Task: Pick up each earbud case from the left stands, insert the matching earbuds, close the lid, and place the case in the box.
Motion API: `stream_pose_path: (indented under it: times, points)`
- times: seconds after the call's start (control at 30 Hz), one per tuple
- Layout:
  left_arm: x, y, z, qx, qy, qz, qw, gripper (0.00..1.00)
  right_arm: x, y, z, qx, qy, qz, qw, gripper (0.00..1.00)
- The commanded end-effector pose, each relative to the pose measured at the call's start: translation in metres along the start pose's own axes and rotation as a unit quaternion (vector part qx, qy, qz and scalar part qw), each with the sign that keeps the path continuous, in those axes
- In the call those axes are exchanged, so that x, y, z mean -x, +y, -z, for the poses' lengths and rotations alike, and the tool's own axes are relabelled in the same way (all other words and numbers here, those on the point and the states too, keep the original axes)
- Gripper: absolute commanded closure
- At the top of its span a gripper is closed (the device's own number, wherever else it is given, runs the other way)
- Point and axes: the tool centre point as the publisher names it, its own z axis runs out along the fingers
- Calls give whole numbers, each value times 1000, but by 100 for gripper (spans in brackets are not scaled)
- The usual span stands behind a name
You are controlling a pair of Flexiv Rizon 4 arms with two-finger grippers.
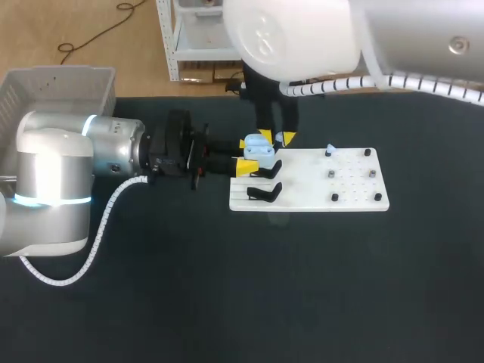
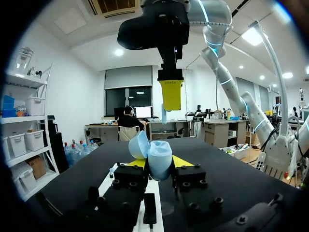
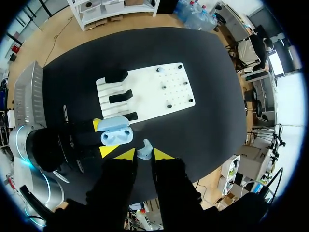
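Observation:
My left gripper (image 1: 253, 155) is shut on an open light-blue earbud case (image 1: 263, 153), held level over the left end of the white board (image 1: 318, 198). In the left wrist view the case (image 2: 157, 153) sits between the yellow tips with its lid up. My right gripper (image 1: 276, 138) hangs straight above the case, shut on a small light-blue earbud (image 3: 144, 151), just beside the case (image 3: 116, 134). Another earbud (image 1: 330, 150) rests among the pegs at the board's far side. A white basket (image 1: 60, 87) stands at the back left.
Two black stands (image 1: 265, 193) sit empty on the board's left part, with a third (image 3: 116, 76) seen in the right wrist view. Small black and grey pegs (image 1: 335, 197) dot the board's right part. Dark table surface surrounds the board.

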Motion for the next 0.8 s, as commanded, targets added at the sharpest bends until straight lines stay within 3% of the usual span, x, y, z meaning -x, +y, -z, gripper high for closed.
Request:
stream_pose_path:
  times: [0.03,0.43,0.6,0.8]
  points:
    - [0,0,0,-1,0,0,1000,100,-2,6,3,7,7,-2,1000,100]
    - [0,0,0,-1,0,0,1000,100,10,22,3,-8,28,-77,997,100]
    - [0,0,0,-1,0,0,1000,100,13,26,4,-8,4,-110,994,100]
    - [0,0,0,-1,0,0,1000,100,10,30,-1,-6,-1,-109,994,100]
